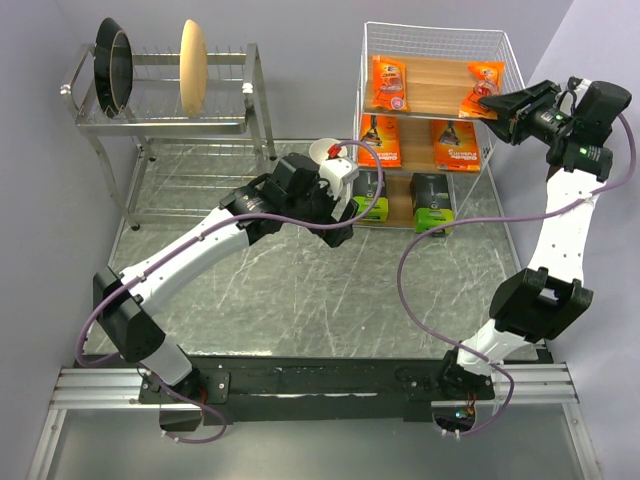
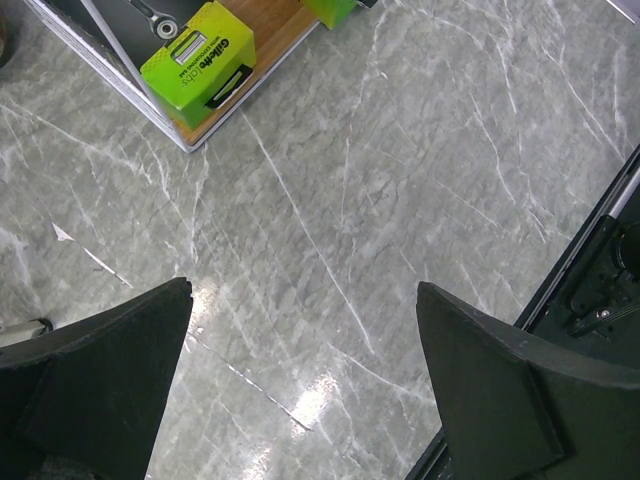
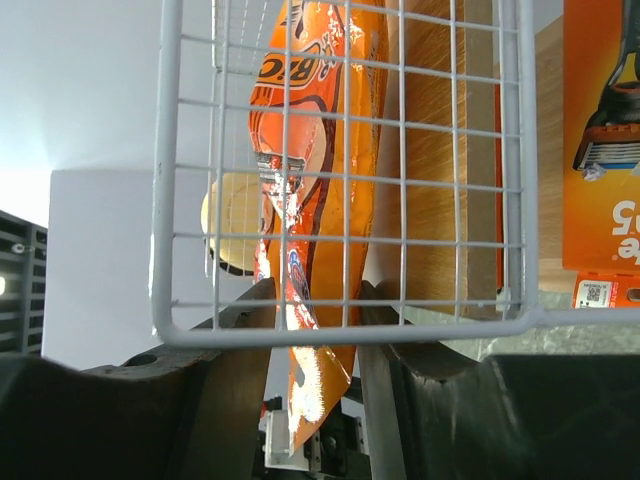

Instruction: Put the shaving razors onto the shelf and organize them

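The shelf (image 1: 365, 100) stands at the back right with razor packs on all three boards. Two narrow orange blister packs (image 1: 390, 83) lie on the top board, two flat orange cards (image 1: 455, 145) on the middle, and two dark boxes with lime-green ends (image 1: 432, 203) on the bottom. My right gripper (image 1: 497, 103) reaches the top board's right side. In the right wrist view its jaws (image 3: 315, 330) stand open on either side of the right blister pack (image 3: 310, 150), behind the wire wall (image 3: 350, 330). My left gripper (image 2: 303, 390) hangs open over bare table, near one green-ended box (image 2: 195, 60).
A steel dish rack (image 1: 165, 120) with dark plates (image 1: 115, 65) and a beige plate (image 1: 192, 68) stands at the back left. The marble table (image 1: 300, 290) spreads between the arms. The black base rail (image 2: 610, 270) lies along the near edge.
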You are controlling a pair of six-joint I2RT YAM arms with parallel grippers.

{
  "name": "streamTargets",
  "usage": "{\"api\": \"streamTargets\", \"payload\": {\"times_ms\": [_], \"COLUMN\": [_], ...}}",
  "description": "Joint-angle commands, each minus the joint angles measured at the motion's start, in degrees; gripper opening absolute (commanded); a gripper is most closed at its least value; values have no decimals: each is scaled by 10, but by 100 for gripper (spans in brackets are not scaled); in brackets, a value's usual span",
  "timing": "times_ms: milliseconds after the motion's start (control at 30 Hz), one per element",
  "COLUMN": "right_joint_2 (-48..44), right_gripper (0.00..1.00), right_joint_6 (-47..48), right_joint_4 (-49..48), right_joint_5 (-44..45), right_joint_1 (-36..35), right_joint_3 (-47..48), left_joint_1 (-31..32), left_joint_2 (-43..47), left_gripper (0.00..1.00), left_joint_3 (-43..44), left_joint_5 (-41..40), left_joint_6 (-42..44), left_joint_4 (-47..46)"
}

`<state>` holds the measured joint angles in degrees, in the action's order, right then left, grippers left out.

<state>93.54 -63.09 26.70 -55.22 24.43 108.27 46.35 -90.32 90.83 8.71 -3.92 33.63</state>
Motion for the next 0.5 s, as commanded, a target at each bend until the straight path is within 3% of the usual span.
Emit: {"api": "streamTargets", "payload": {"times_ms": [0,267,467], "right_joint_2": [-39,-37,-50], "right_gripper": [45,44,41], "right_joint_6": [9,3,20], "right_joint_4": [-18,-43,-11], "right_joint_5": [-4,-22,-13], "right_joint_1": [12,27,27], "right_joint_3": [0,29,-11], "left_joint_1": [3,4,4], "left_joint_2": [0,-2,-2], "left_gripper": [99,99,99], "left_joint_3": [11,8,6], "left_joint_5": [3,5,3], "left_joint_6": [-5,-7,-8], "left_joint_4": [-24,-29,-30]}}
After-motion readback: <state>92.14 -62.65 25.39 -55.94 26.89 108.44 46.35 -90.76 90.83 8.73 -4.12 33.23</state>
